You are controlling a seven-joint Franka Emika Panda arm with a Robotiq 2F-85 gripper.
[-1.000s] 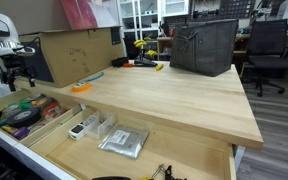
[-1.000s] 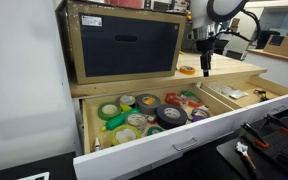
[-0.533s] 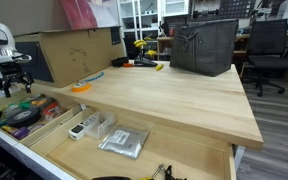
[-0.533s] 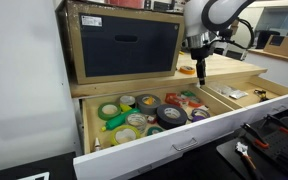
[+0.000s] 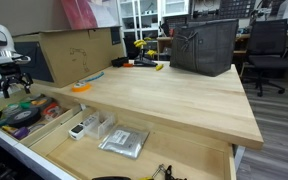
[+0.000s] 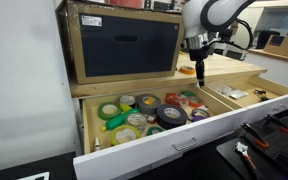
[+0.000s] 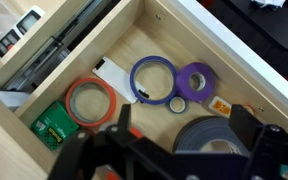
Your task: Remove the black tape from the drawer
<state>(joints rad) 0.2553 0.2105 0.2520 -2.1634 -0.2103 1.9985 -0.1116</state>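
While I hang above the open shallow pale-wood drawer with a white front rim (image 6: 164, 148), my gripper (image 6: 200, 70) has its fingers spread as far apart as they go, and nothing sits between them. In the wrist view my gripper (image 7: 184, 140) fills the lower edge as two dark, blurred fingers (image 7: 252, 125) set well apart. Under the gap between them lies the flat ring-shaped roll of black tape (image 7: 210, 134), which looks glossy dark grey from here. I am clear of it, not touching.

In an exterior view the black tape (image 6: 171, 113) lies flat near the middle of the drawer, toward the front, crowded by other rolls. A bright green tape roll (image 6: 109, 110) sits off to one side of it. From the other side of the room the black tape (image 5: 21, 117) shows as a dark ring in the drawer, below my gripper (image 5: 17, 88).

Beyond the black tape in the wrist view, a blue ring of tape (image 7: 154, 80) touches a purple roll (image 7: 195, 80), and a red-orange ring of tape (image 7: 91, 100) lies near a green boxed tape dispenser (image 7: 52, 122). All rest on the drawer's bare wooden floor (image 7: 134, 40).

Behind the drawer is a pale wooden tabletop (image 5: 164, 100) with a black fabric bag (image 5: 204, 45) standing on it.
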